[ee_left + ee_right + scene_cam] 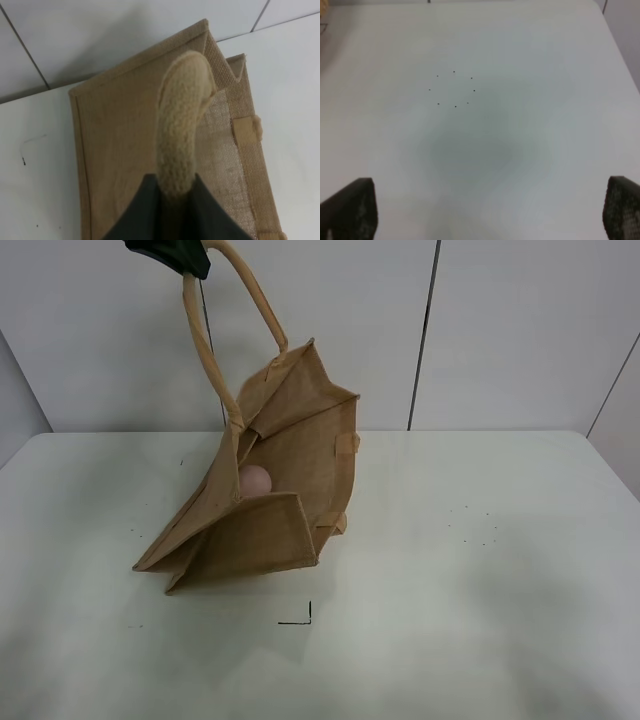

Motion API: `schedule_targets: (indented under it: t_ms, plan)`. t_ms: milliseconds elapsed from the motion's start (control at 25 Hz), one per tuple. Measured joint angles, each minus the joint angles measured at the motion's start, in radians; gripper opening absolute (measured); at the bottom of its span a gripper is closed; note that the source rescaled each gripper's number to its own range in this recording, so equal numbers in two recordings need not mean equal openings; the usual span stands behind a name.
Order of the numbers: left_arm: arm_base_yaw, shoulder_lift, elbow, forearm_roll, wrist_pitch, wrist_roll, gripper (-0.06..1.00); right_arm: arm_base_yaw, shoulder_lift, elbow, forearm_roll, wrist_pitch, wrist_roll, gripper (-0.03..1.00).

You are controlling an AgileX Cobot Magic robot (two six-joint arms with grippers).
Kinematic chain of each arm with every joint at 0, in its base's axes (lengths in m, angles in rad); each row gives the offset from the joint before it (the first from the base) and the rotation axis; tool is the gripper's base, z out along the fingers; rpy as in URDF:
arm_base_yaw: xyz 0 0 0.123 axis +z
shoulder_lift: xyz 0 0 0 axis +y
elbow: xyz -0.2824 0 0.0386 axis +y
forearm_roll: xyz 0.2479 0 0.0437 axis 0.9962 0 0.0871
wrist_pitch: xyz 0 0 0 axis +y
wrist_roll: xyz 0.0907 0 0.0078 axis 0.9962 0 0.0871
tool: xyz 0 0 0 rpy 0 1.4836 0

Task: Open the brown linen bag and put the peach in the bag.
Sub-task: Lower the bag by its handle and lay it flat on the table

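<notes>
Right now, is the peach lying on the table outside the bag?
No, the peach sits inside the brown linen bag, seen through its open mouth.

**One bag, one peach, two claws**

There is one brown linen bag, and it carries two loop handles. One peach is counted. One bench holds them. Two claws appear: the left claw and the right claw, the latter showing two dark fingers. The bench surface bears one black corner mark and eight small dots set in a single ring.
</notes>
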Motion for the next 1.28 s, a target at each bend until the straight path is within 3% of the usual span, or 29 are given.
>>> schedule_targets:
  t_ms: [240,640,720,840,920,1040,1280]
  plan:
    - [0.0,0.0,0.152,-0.041,-0.015,0.0,0.0,0.0,0.0,0.0,0.0,0.0,0.006,1.0]
    - [-0.003,0.034,0.522,-0.17,-0.334,0.052,0.02,0.0,0.0,0.0,0.0,0.0,0.006,1.0]
    - [-0.003,0.075,0.548,-0.191,-0.365,0.063,0.16,0.0,0.0,0.0,0.0,0.0,0.006,1.0]
    - [-0.003,0.155,0.553,-0.228,-0.387,0.074,0.57,0.0,0.0,0.0,0.0,0.0,0.006,1.0]
    - [-0.003,0.202,0.553,-0.251,-0.393,0.075,0.75,0.0,0.0,0.0,0.0,0.0,0.006,1.0]
    - [-0.003,0.244,0.553,-0.282,-0.394,0.081,0.84,0.0,0.0,0.0,0.0,0.0,0.006,1.0]
    - [-0.003,0.251,0.535,-0.292,-0.364,0.101,0.85,0.0,0.0,0.0,0.0,0.0,0.006,1.0]
